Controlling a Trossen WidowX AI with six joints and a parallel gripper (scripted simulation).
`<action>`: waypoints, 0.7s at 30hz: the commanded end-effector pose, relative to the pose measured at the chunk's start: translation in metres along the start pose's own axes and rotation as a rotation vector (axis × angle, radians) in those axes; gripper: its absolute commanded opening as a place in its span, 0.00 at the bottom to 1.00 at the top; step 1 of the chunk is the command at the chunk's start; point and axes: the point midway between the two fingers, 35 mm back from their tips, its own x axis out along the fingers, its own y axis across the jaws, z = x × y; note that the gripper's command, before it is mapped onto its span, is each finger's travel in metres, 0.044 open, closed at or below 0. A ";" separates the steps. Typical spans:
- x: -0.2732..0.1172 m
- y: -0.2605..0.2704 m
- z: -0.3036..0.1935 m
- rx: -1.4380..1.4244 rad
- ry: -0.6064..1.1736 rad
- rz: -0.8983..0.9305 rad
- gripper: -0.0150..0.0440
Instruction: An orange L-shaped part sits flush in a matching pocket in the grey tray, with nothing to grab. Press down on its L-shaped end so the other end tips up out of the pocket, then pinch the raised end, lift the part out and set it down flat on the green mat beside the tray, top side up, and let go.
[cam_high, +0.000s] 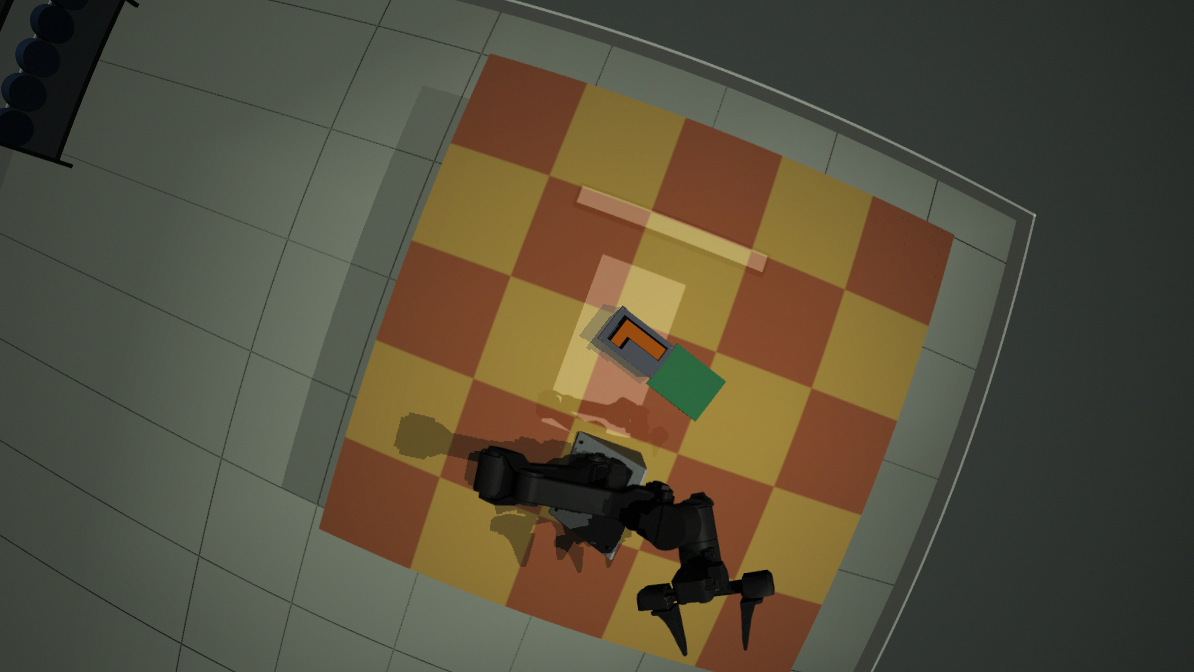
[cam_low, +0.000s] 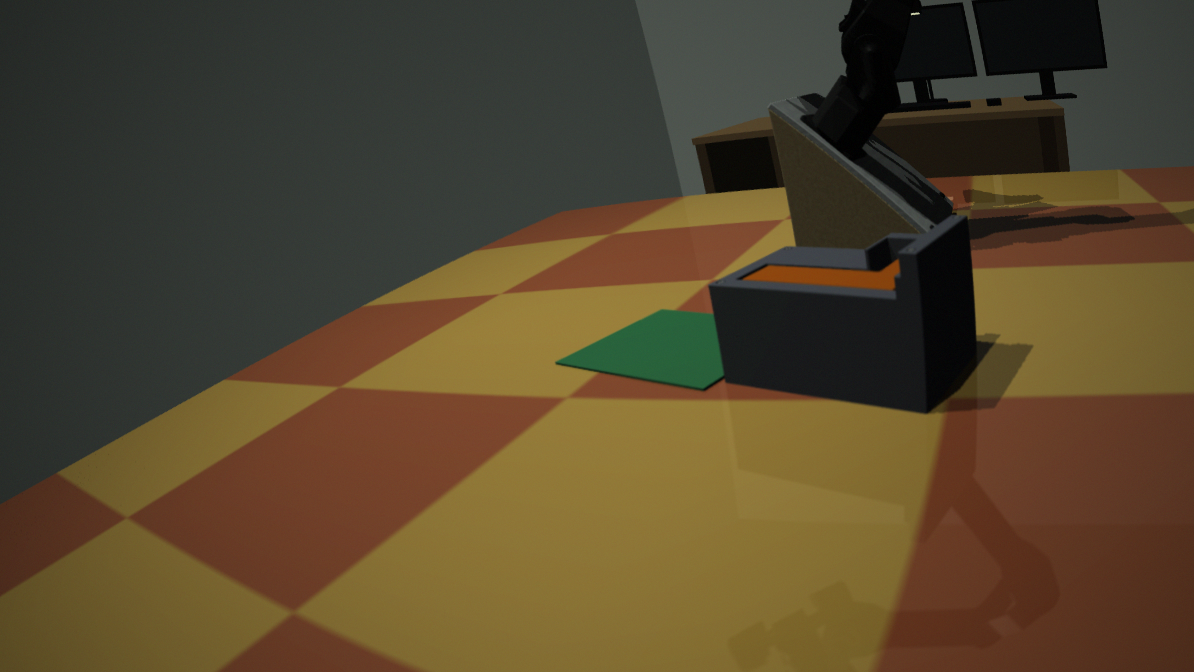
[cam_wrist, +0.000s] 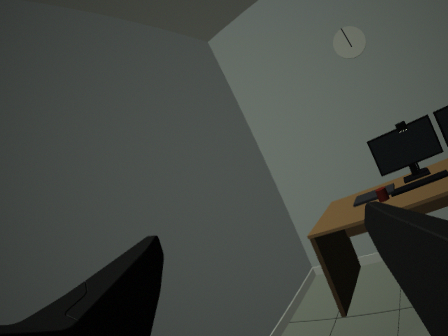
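Note:
The orange L-shaped part lies level in the pocket of the dark grey tray. Its L-shaped end is at the tray end away from the green mat; its straight end is nearest the mat. The mat lies flat against the tray's other end, with nothing on it. My gripper is open and empty, with fingers wide apart. It is far from the tray, on the opposite side of the arm's base, pointing away. The exterior view does not show the gripper.
The arm's sloped base stands between the gripper and the tray. The tray has a higher wall at the L-shaped end. A desk with monitors stands beyond the checkered surface.

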 end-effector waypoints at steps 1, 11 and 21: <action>-0.002 0.005 0.000 -0.009 -0.002 0.022 0.89; -0.106 0.112 -0.009 -0.243 -0.026 0.600 0.56; -0.282 0.162 -0.071 -0.610 0.110 1.311 0.56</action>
